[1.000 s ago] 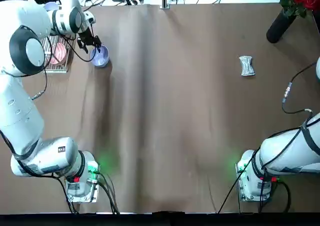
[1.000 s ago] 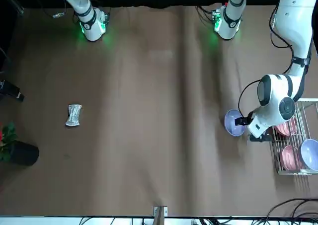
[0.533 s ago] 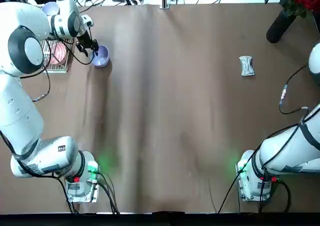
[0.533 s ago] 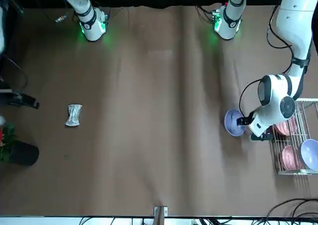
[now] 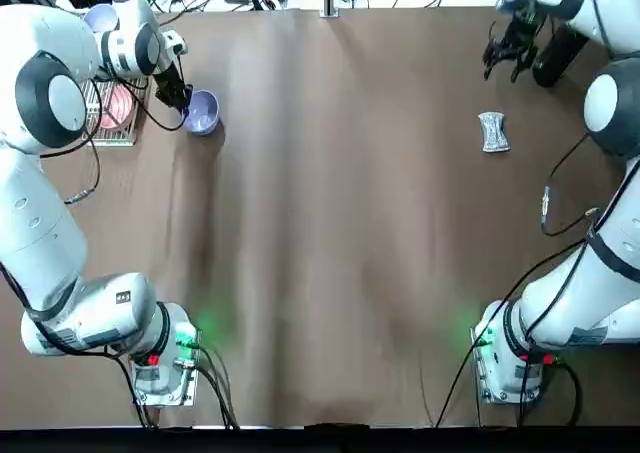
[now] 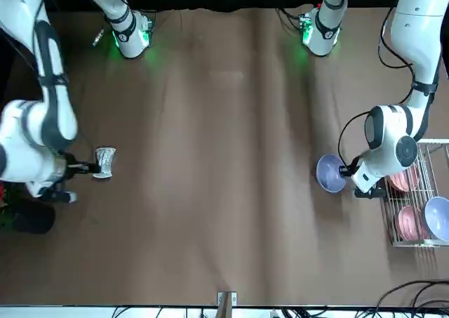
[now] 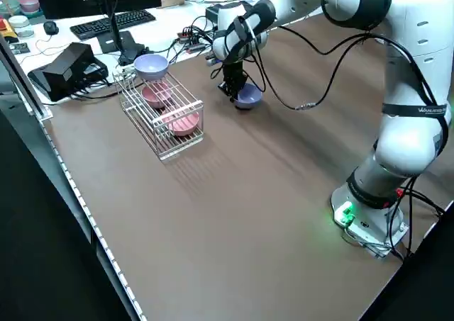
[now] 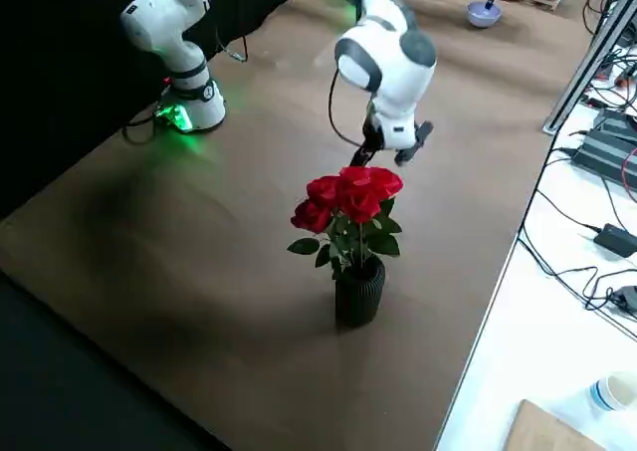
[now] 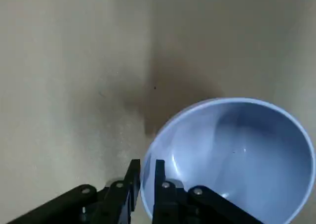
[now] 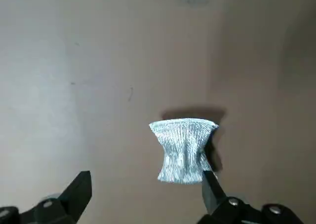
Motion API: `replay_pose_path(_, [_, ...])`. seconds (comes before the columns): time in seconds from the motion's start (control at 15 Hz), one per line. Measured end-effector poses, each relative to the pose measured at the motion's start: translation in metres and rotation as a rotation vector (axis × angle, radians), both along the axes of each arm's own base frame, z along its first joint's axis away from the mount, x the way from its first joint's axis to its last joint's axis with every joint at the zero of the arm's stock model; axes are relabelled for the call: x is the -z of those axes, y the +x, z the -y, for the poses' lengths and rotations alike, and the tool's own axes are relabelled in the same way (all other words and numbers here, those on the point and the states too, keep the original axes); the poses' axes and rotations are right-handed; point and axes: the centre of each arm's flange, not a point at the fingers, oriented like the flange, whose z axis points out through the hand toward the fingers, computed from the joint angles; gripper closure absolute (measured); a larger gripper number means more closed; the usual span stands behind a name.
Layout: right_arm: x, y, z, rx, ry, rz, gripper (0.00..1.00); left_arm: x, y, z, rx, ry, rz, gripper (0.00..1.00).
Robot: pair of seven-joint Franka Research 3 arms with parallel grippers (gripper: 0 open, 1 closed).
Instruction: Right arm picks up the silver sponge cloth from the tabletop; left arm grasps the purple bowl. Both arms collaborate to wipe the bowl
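Silver sponge cloth [image 10: 183, 150] lies on the tabletop ahead of our right gripper [image 10: 145, 192], fingers spread wide and empty; our left gripper [image 9: 146, 182] pinches the purple bowl [image 9: 232, 157] rim.

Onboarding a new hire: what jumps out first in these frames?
The left gripper at the table's far left, pinching the rim of the purple bowl beside a wire rack of bowls. Far right, the right gripper hangs open above the silver cloth lying flat on the table. Red roses stand near that corner.
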Motion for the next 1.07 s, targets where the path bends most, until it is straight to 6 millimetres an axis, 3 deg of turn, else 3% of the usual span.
replay_pose_path(0.07, [0.017, -0.006, 0.001, 0.003, -0.001, -0.017, 0.03, 0.000, 0.000, 0.000, 0.000, 0.000, 0.000, 0.82])
replay_pose_path(0.2, [0.041, -0.013, 0.005, 0.009, -0.003, -0.048, 0.05, -0.002, 0.000, 0.001, 0.002, 0.000, 0.003, 0.96])
replay_pose_path(0.27, [0.049, -0.015, 0.006, 0.010, -0.003, -0.062, 0.07, -0.004, 0.001, 0.002, 0.003, 0.000, 0.007, 0.95])
replay_pose_path(0.4, [0.062, -0.017, 0.005, 0.009, -0.004, -0.080, 0.24, -0.007, 0.002, 0.005, 0.008, -0.002, 0.014, 0.95])
replay_pose_path(0.47, [0.066, -0.017, 0.005, 0.007, -0.005, -0.085, 0.25, -0.009, 0.003, 0.010, 0.015, -0.006, 0.020, 0.96])
replay_pose_path(0.53, [0.069, -0.018, 0.005, 0.006, -0.006, -0.092, 0.31, -0.013, 0.004, 0.019, 0.028, -0.013, 0.031, 0.96])
replay_pose_path(0.6, [0.074, -0.019, 0.006, 0.005, -0.006, -0.099, 0.31, -0.020, 0.006, 0.033, 0.039, -0.023, 0.043, 0.96])
replay_pose_path(0.87, [0.084, -0.021, 0.010, -0.018, 0.001, -0.114, 0.37, -0.053, 0.003, 0.123, -0.024, -0.088, 0.073, 0.96])
replay_pose_path(0.93, [0.084, -0.021, 0.013, -0.035, 0.005, -0.113, 0.39, -0.072, -0.002, 0.180, -0.095, -0.121, 0.080, 0.96])
replay_pose_path(1.07, [0.084, -0.022, 0.021, -0.065, 0.017, -0.111, 0.40, -0.089, -0.011, 0.238, -0.139, -0.145, 0.084, 0.96])
